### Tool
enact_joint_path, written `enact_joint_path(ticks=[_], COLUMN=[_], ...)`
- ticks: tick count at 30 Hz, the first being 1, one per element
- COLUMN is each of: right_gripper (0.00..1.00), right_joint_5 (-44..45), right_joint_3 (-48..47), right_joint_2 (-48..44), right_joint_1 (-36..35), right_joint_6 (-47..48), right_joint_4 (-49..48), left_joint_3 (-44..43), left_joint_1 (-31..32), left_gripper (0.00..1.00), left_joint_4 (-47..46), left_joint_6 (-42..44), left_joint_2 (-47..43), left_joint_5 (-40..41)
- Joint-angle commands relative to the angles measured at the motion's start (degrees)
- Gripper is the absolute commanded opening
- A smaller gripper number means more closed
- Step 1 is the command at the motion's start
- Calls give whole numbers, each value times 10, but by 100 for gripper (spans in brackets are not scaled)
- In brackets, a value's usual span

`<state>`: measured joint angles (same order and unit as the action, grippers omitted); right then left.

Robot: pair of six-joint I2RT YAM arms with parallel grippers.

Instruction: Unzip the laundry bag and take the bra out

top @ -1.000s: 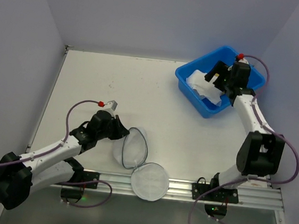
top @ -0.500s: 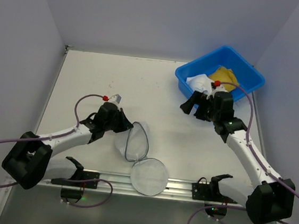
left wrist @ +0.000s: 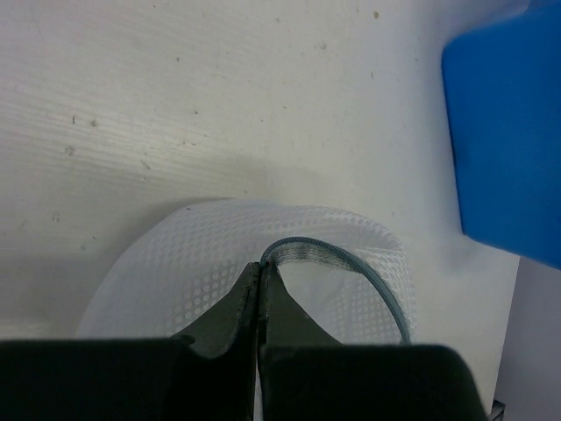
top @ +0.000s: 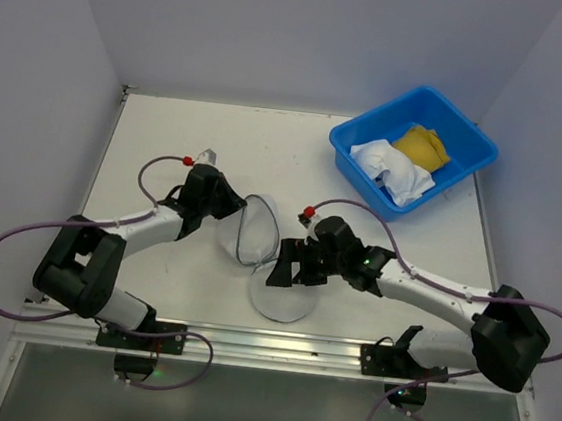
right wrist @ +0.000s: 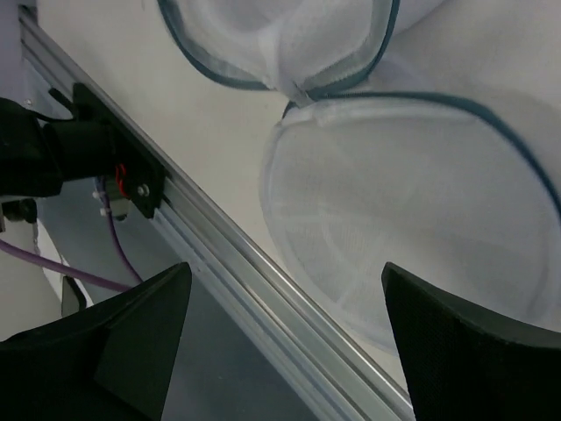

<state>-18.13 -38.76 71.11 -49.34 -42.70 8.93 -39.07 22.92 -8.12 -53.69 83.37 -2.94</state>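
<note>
Near edge of bench (top: 167, 148): metal rail (top: 207, 336) running its whole width, just beside the nearest curve of the laundry bag (top: 276, 306). Walls close on the left, right and far sides. Broad stretch of bench surface between the bag and the far wall. Blue tub (top: 360, 179) in the far right corner, well apart from the bag, holding white cloth (top: 391, 167) and a yellow piece (top: 419, 143).

Laundry bag: near the middle of the front edge, opened like a clamshell into two mesh discs joined at a short hinge.

Left tool (left wrist: 261, 274): pressed together, pinching the dark bluish zipper rim of the far disc at its top and holding that disc up on edge, hollow side facing right.

Right tool (right wrist: 286, 267): spread wide, hanging over the near disc, which lies flat on the bench. Its fingers do not touch the mesh.

Long axis of the opened bag: from the left tool toward the rail, leaning slightly right; hinge at the midpoint.
</note>
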Motion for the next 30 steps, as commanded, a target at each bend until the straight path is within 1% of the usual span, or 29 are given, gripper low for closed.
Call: enact_joint_path(ticks=[1, 5, 9, 10, 14, 17, 18, 20, 23, 25, 26, 27, 29, 30], right_gripper=[91, 92, 95, 96, 98, 99, 99, 99, 99, 99, 98, 98, 97, 96], right_joint_5=[-14, 18, 53, 61, 71, 92, 115, 125, 147, 179, 228, 250, 278, 274], right_joint_3=[-26, -24, -32, -39, -44, -72, -89, -104, -127, -123, -121, -119, -100, -83], right_joint_2=[64, 107, 141, 154, 167, 177, 179, 179, 156, 120, 111, 102, 83, 78], right_joint_1=[-17, -13, 7, 22, 89, 120, 128, 135, 137, 137, 138, 141, 160, 179], right_joint_6=[-35, -58, -53, -50, -21, 44, 55, 81, 91, 82, 75, 58, 32, 24], right_joint_4=[-9, -4, 19, 24, 28, 43, 50, 54, 65, 75, 95, 107, 130, 135], left_joint_3=[-10, 19, 73, 85, 127, 157, 166, 189, 211, 215, 216, 215, 216, 217], left_joint_1=[-14, -22, -22, -22, -22, -22, -22, -21, -21, -21, -21, -21, -21, -21], left_gripper=[0, 0, 0, 0, 0, 0, 0, 0, 0, 0, 0, 0, 0, 0], left_joint_4=[-12, 8, 21, 22, 51, 60, 60, 60, 54, 50, 47, 46, 37, 34], left_joint_6=[-16, -12, -8, -9, 0, 8, 6, -1, -12, -14, -13, -12, -12, -12], left_joint_2=[2, -29, -75, -93, -136, -163, -170, -191, -216, -219, -218, -215, -204, -201], left_joint_5=[21, 26, 16, 11, -1, -32, -52, -65, -71, -69, -69, -71, -73, -74])
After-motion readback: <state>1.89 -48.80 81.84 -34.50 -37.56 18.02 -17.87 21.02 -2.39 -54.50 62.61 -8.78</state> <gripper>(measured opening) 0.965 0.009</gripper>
